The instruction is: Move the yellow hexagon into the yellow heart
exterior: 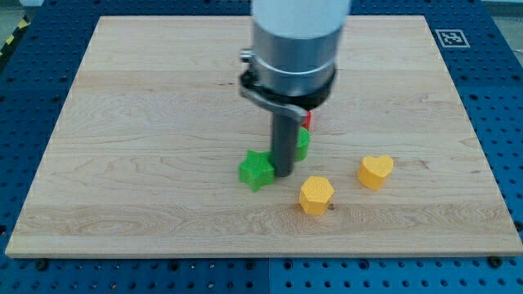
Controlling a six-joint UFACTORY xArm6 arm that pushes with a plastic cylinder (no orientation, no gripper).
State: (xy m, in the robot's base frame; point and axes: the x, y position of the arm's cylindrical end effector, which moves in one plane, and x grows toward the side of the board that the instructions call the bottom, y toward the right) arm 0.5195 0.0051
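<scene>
The yellow hexagon (316,194) lies on the wooden board (147,122) toward the view's bottom, right of centre. The yellow heart (375,171) lies just to its upper right, a small gap apart. My tip (284,173) is down on the board to the upper left of the hexagon, apart from it. The tip stands right next to a green star-shaped block (256,170) on its left. Another green block (302,144) shows partly behind the rod on its right.
A red block (308,119) is mostly hidden behind the arm's body above the green block. The board's bottom edge runs close below the hexagon. A blue perforated table (33,82) surrounds the board, with a marker tag (450,37) at the top right.
</scene>
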